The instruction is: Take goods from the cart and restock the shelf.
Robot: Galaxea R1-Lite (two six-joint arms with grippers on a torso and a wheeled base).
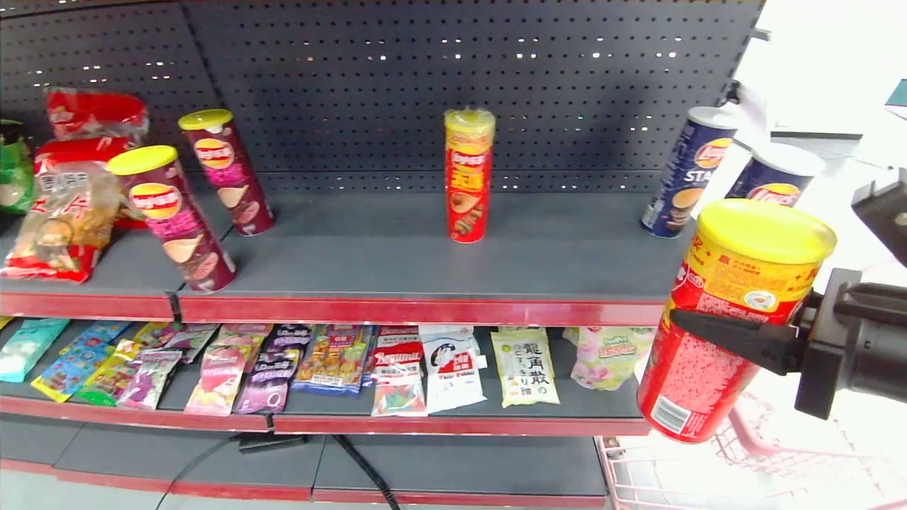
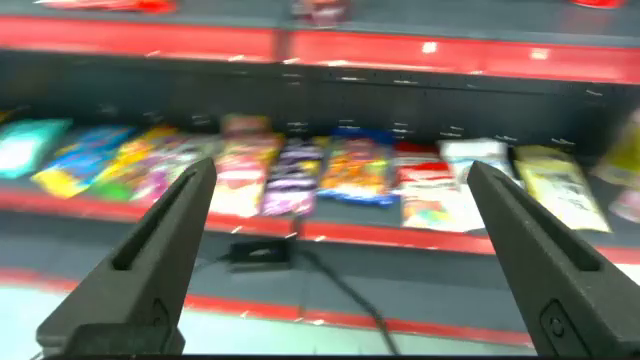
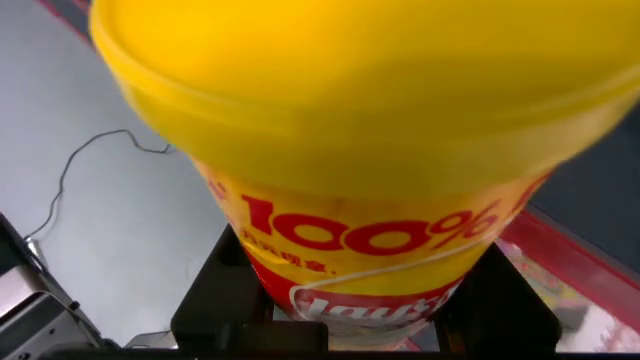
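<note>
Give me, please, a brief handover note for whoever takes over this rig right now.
The right gripper is shut on a red can with a yellow lid. The can is slightly tilted, in front of the right end of the top shelf and above the pink cart.
The left gripper is open and empty, facing the snack bags on the lower shelf.
On the top shelf: a matching can mid-shelf, two maroon cans to the left, two blue cans to the right.
Done: can out of the cart.
Left: set it on the top shelf, probably by the matching can.
</note>
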